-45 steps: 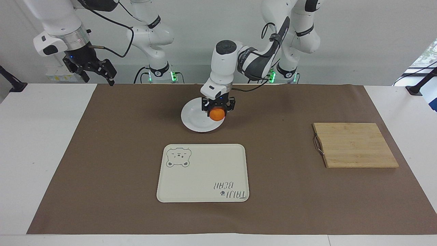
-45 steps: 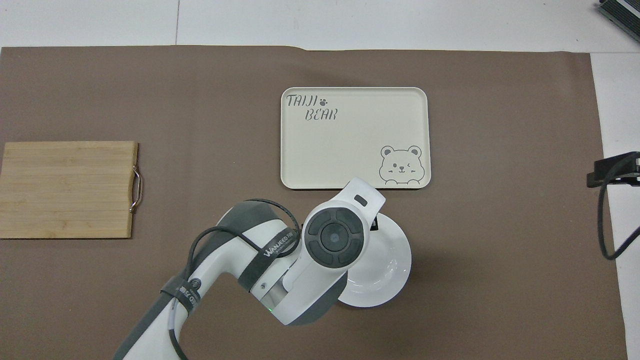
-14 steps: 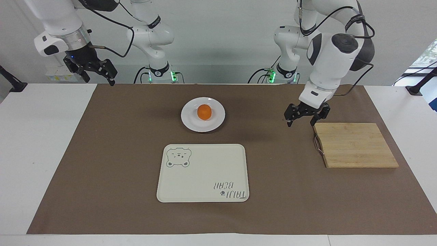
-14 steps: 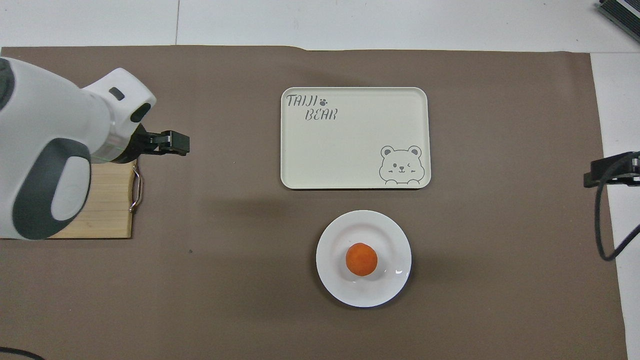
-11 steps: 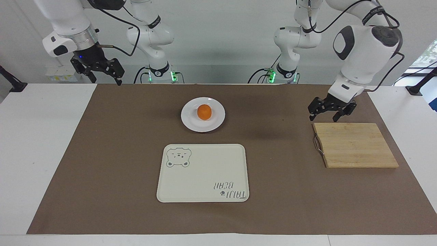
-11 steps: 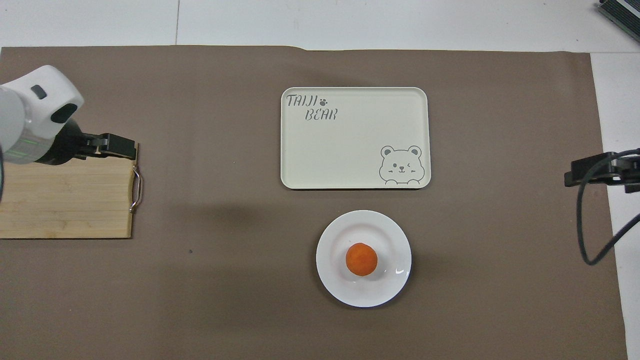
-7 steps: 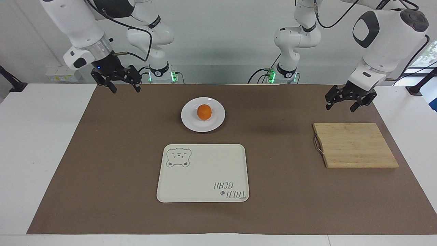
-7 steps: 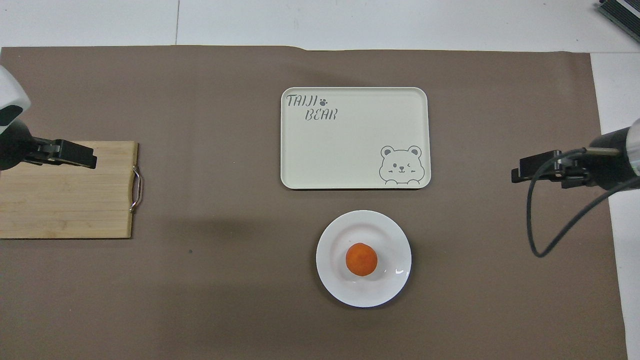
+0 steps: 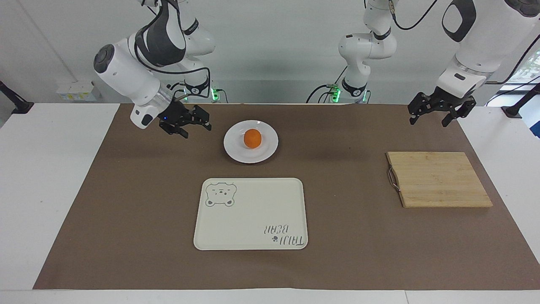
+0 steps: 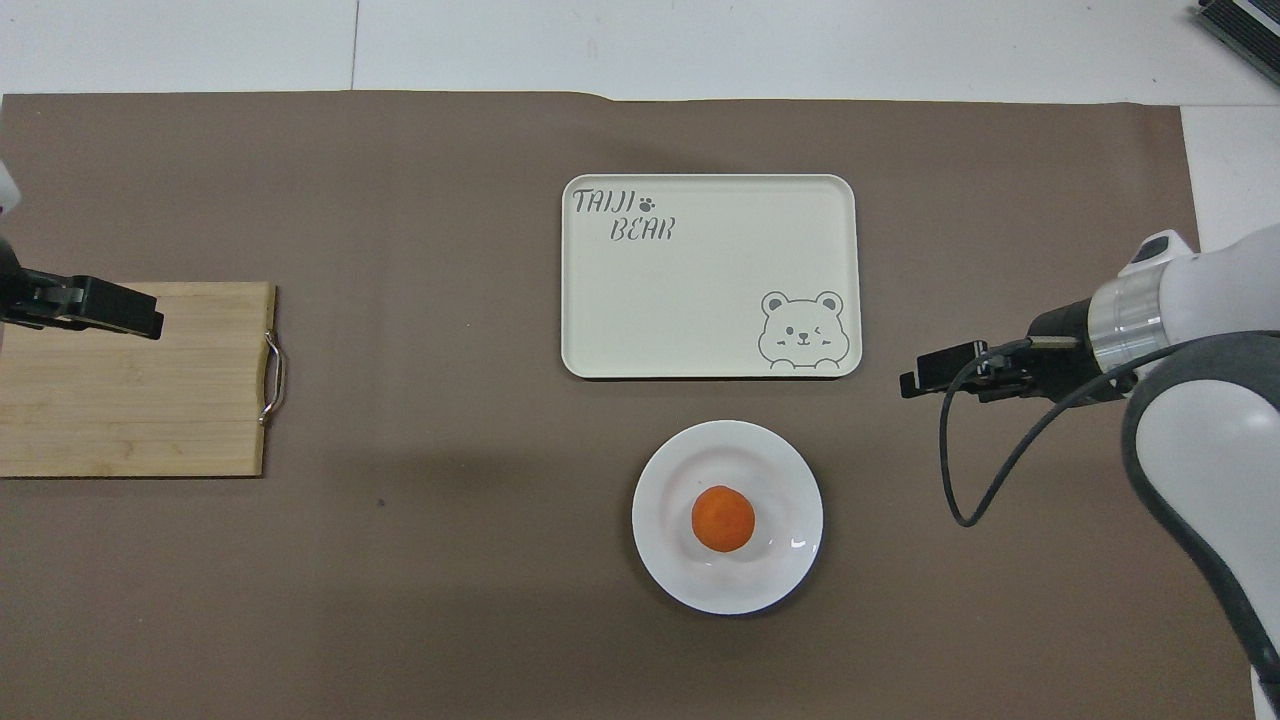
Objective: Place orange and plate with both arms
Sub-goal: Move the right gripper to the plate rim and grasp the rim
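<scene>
Small round bright-orange fruit (image 9: pixel 252 138) resting at the middle of the round glossy white plate (image 9: pixel 236 150), untouched by either gripper. Plate flat on the brown paper mat (image 9: pixel 147 202) covering the white tabletop (image 9: pixel 46 181), nearer to the robots than the cream rectangular tray with a bear drawing (image 9: pixel 251 214), just beside that tray's nearer edge with a strip of mat between. Tray bare, marked with lettering at one corner and the bear at another.

Right gripper (image 9: pixel 197 122) black, two-fingered, held high over the mat beside the plate, toward the right arm's end of the tabletop, apart from the plate rim. Fingers spread, nothing between them. Wrist tilted, gripper aimed sideways toward the plate. Dark cable looped from the wrist in the overhead view, gripper (image 10: pixel 918 378) seen there over bare mat between tray corner and mat edge.

Left gripper (image 9: pixel 434 115) raised over the mat at the left arm's end of the tabletop, above the cutting board. Fingers spread, empty. In the overhead view, one finger of the gripper (image 10: pixel 105 308) overlapping the rectangular bamboo cutting board (image 9: pixel 438 179).

Cutting board flat on the mat, metal handle (image 9: pixel 392 178) on the edge facing the tray, well apart from plate and tray.
</scene>
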